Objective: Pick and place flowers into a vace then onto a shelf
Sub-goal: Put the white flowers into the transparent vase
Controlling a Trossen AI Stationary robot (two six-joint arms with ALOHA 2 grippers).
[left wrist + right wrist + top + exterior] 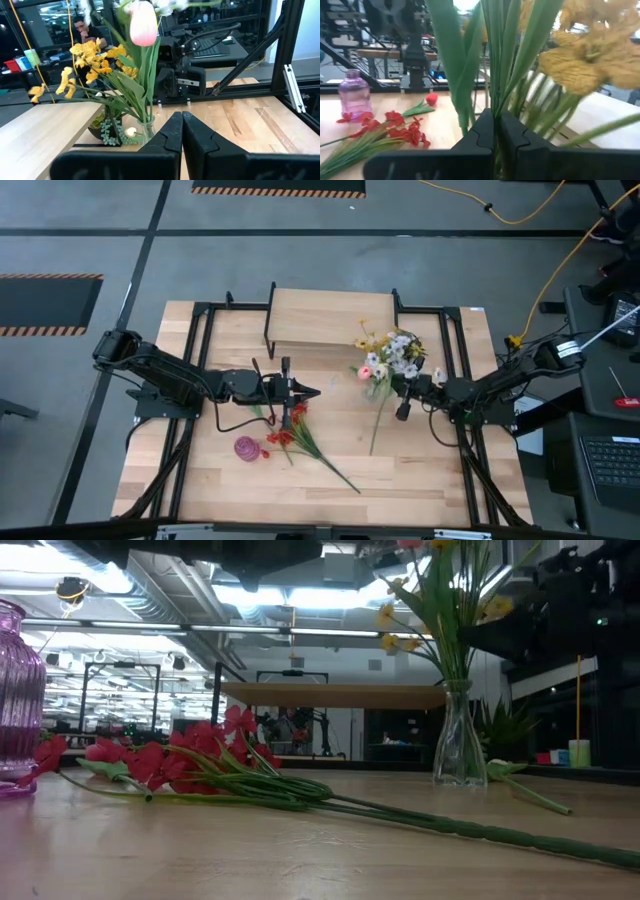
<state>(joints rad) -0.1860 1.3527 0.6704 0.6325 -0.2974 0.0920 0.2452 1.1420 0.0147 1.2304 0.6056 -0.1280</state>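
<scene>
Nearest my overhead camera are the two arms, reaching in over the wooden table [430,470] from either side. My left gripper [312,391] hangs mid-table with its fingers pressed together and nothing in them, high above the red flowers [285,436] that lie flat on the boards, their long green stalk running toward the near edge; a purple vase [247,448] stands just beside those blooms. My right gripper [405,387] has its fingers together against the stems of the bouquet [392,358], which stands in a clear vase just in front of the shelf [325,318]; one loose stem [378,423] lies on the table below it. From table height, I see the purple vase [18,700] at the edge, the red flowers [170,762] sprawled on the wood, and the clear vase [460,745] upright with yellow blossoms, the shelf board [330,694] behind. Past my left gripper [181,121], closed and empty, stand the pink tulip [143,22] and yellow blooms [95,57]. My right gripper [495,125] is shut, green stalks [492,55] pressed right at its tips.
</scene>
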